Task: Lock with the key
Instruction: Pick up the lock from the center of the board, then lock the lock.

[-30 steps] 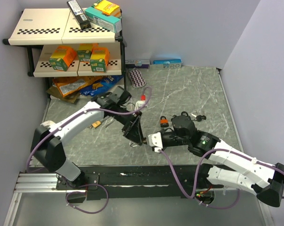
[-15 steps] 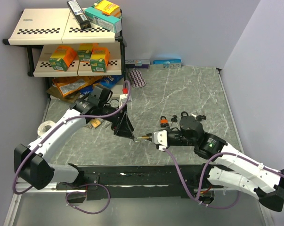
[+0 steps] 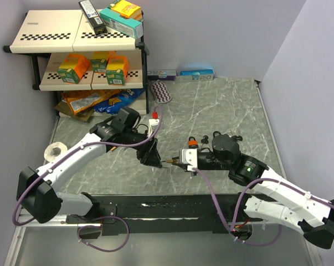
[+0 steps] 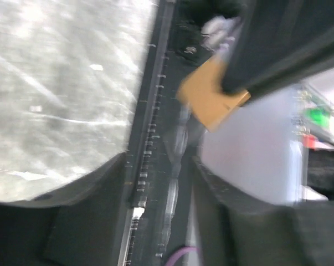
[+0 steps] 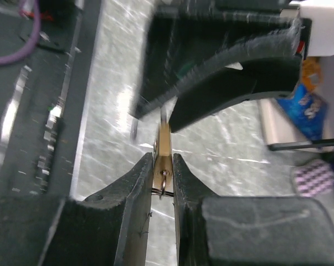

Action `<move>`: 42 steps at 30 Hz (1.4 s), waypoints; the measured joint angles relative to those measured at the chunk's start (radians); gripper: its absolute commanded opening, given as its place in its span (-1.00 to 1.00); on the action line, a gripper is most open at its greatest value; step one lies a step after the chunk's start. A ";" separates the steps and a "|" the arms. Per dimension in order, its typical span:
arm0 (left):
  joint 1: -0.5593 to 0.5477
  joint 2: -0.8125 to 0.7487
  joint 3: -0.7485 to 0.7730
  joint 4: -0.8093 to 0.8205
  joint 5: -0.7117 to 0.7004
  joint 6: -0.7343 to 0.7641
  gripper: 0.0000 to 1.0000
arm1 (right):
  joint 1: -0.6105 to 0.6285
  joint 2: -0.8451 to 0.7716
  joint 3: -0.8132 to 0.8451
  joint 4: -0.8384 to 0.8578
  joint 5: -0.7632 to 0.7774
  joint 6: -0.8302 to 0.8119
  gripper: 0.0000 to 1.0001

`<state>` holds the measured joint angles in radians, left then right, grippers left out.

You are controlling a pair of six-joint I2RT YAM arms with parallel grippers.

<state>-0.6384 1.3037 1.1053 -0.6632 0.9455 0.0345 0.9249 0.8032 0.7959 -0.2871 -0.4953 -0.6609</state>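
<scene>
My right gripper (image 3: 176, 161) (image 5: 164, 162) is shut on a small brass padlock. The padlock (image 3: 169, 161) is held well above the table with its shackle pointing left. My left gripper (image 3: 152, 156) (image 4: 161, 166) stands open right in front of that shackle, nothing between its fingers (image 5: 233, 83). In the blurred left wrist view the padlock (image 4: 210, 101) shows as a brass plate past those fingers. A small orange-topped padlock (image 3: 193, 143) lies on the table behind the right gripper, touched by neither gripper.
Keys lie right of the orange-topped padlock. A shelf rack (image 3: 81, 55) with boxes stands at the back left, snack bags (image 3: 94, 100) under it. A tape roll (image 3: 56, 150) lies at the left edge. A black rail (image 3: 155, 208) runs along the near edge.
The left gripper pulled back to the left, then came forward again toward the padlock's shackle, its jaws narrowing a little. The right gripper shifted slightly right, still holding the padlock.
</scene>
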 measured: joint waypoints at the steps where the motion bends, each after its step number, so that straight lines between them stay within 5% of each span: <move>1: 0.000 -0.007 -0.007 0.012 -0.021 -0.002 -0.33 | -0.003 0.003 0.008 -0.005 -0.010 0.021 -1.00; 4: 0.000 -0.059 -0.042 0.068 -0.109 0.007 -0.64 | -0.023 0.014 0.034 -0.025 -0.066 0.120 -1.00; 9: 0.000 -0.177 -0.092 0.160 -0.179 0.010 -0.67 | -0.099 0.045 0.040 -0.035 -0.178 0.302 -1.00; 13: 0.000 -0.227 -0.122 0.215 -0.192 0.022 0.36 | -0.190 0.082 0.040 -0.033 -0.204 0.404 -1.00; 16: 0.000 -0.262 -0.205 0.307 -0.201 -0.005 0.57 | -0.254 0.104 0.040 -0.017 -0.220 0.456 -1.00; 24: -0.008 -0.353 -0.502 0.669 -0.258 -0.190 0.69 | -0.285 0.150 0.072 0.030 -0.257 0.546 -1.00; 32: -0.065 -0.217 -0.504 0.960 -0.270 -0.229 0.65 | -0.286 0.150 0.115 0.084 -0.306 0.620 -1.00; 42: -0.145 -0.227 -0.499 1.086 -0.282 -0.220 0.28 | -0.286 0.150 0.118 0.104 -0.343 0.647 -1.00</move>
<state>-0.7830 1.0763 0.6067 0.4225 0.6636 -0.1852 0.6384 0.9531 0.9142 -0.1833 -0.8383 -0.0143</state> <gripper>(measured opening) 0.697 0.241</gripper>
